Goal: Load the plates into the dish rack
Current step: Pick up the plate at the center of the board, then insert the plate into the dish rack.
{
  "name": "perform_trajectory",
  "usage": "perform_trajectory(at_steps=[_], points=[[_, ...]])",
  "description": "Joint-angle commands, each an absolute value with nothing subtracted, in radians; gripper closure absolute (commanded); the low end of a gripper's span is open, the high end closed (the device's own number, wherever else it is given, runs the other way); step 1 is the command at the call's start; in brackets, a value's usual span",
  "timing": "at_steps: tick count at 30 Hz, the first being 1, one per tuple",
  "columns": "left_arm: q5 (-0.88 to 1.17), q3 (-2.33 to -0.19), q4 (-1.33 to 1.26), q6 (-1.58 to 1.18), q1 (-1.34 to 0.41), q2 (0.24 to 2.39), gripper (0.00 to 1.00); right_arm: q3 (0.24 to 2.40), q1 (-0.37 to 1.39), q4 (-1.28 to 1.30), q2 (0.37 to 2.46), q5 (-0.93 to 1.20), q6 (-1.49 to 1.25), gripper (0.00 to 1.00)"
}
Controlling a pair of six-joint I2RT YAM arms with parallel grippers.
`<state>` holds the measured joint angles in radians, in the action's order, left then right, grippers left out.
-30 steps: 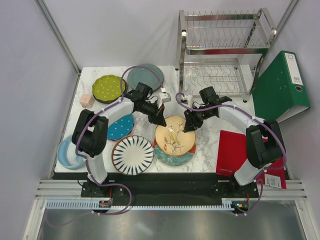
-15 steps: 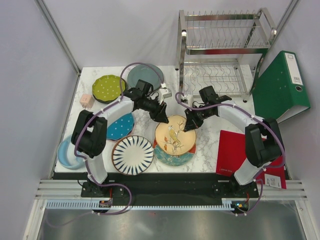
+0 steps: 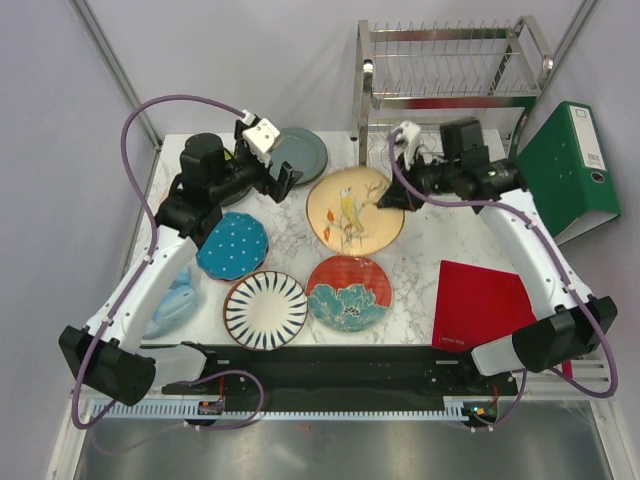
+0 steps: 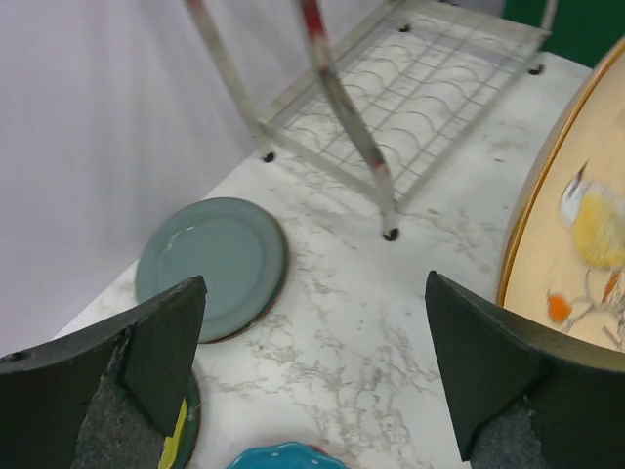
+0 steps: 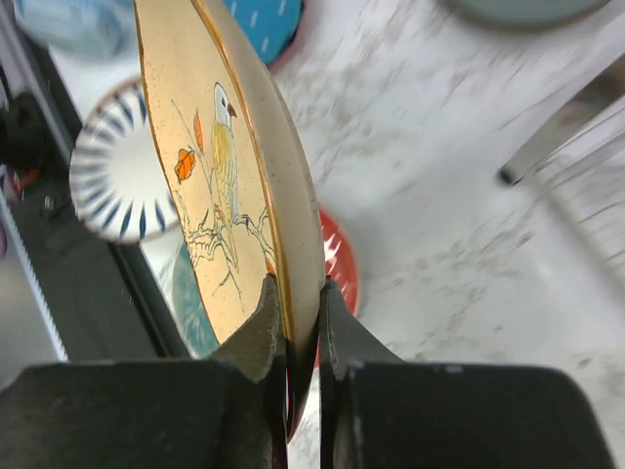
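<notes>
My right gripper [image 3: 386,200] [image 5: 298,305] is shut on the rim of the tan bird plate [image 3: 354,210] [image 5: 223,161], which hangs tilted above the table in front of the dish rack [image 3: 450,90]. My left gripper [image 3: 287,180] [image 4: 312,332] stands open with nothing between its fingers, above the marble beside the grey-blue plate [image 3: 302,152] [image 4: 210,269]. On the table lie the teal dotted plate [image 3: 232,245], the striped plate [image 3: 265,308] [image 5: 122,176] and a red plate with a teal flower [image 3: 349,293]. Only an edge of the lime plate [image 4: 176,442] shows. The rack's lower tier [image 4: 420,88] is empty.
A green binder [image 3: 565,170] leans right of the rack. A red folder [image 3: 480,300] lies at the front right. A light blue dish [image 3: 178,300] sits at the left edge under my left arm. Walls close in the back and the left.
My right gripper closed on the tan bird plate, lifted it off the red plate and carried it back towards the rack. My left gripper opened and drew away to the back left.
</notes>
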<state>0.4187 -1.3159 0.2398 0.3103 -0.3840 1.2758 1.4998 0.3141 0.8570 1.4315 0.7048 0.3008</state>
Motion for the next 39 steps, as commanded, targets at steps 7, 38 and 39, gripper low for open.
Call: perform_trajectory(at_steps=[7, 38, 39], points=[[0.109, -1.187, 0.072, 0.187, -0.390, 1.281, 0.00, 2.424, 0.276, 0.621, 1.606, 0.384, 0.002, 1.00], [0.255, -1.230, -0.160, 0.023, -0.433, 1.560, 0.00, 2.450, -0.098, 0.249, 1.793, -0.331, 0.140, 1.00], [0.256, -1.232, -0.161, 0.017, -0.433, 1.563, 0.00, 2.462, -0.103, 0.247, 1.801, -0.330, 0.146, 1.00]])
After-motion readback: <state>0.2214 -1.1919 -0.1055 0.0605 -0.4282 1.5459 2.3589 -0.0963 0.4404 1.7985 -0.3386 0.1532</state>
